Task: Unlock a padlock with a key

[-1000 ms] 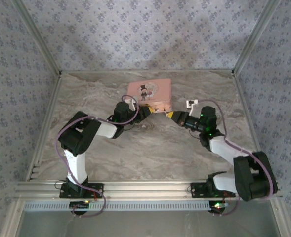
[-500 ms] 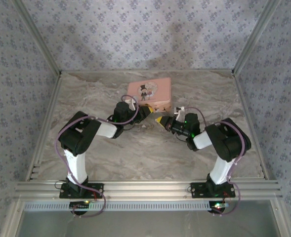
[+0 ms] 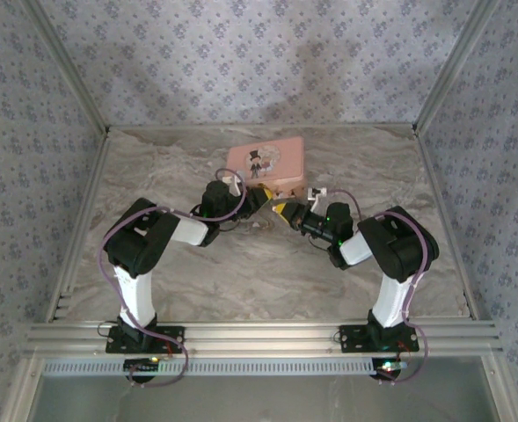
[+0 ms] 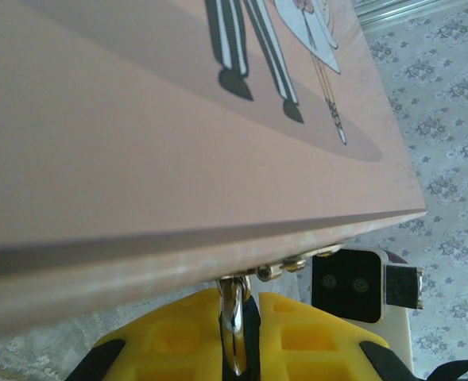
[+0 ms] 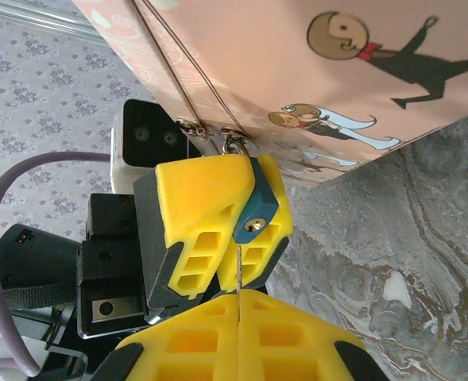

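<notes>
A marble table point(image 3: 241, 272) holds a pink tin point(image 3: 267, 165). At its front clasp, the left gripper point(image 5: 245, 190) is clamped on the small blue-grey padlock point(image 5: 259, 208). The right gripper point(image 5: 239, 302) pinches a thin key point(image 5: 239, 266), whose tip is at the keyhole. Insertion looks barely begun, and turning the key and freeing the shackle remain.

Pink cartoon-print tin point(image 3: 266, 163), padlock point(image 5: 259, 208) prob. teal-grey, table point(image 3: 259, 272) grey marble patt., walls point(image 3: 241, 61) bluish floral.

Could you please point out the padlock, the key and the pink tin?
padlock point(image 5: 259, 210), right wrist view, its body
key point(image 5: 238, 268), right wrist view, its thin blade
pink tin point(image 3: 267, 161), top external view, its lid
</notes>
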